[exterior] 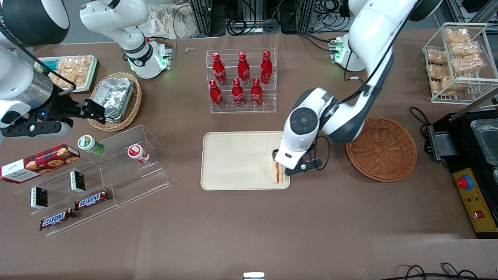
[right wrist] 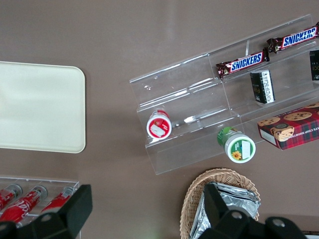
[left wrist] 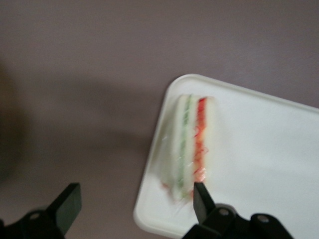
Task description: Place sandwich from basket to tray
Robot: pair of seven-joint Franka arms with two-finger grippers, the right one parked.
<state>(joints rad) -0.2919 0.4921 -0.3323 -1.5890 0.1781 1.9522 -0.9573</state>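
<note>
The sandwich, a wrapped wedge with red and green filling showing at its edge, rests on the cream tray near the corner closest to the basket. My left gripper is moving well above that corner, open. In its wrist view one fingertip appears close to the sandwich's end, and the other is out over the brown table. The reddish-brown wicker basket sits beside the tray toward the working arm's end, with nothing in it.
A clear rack of red bottles stands farther from the front camera than the tray. Clear stepped shelves with snacks and a tan basket with a foil container lie toward the parked arm's end. A black box flanks the basket.
</note>
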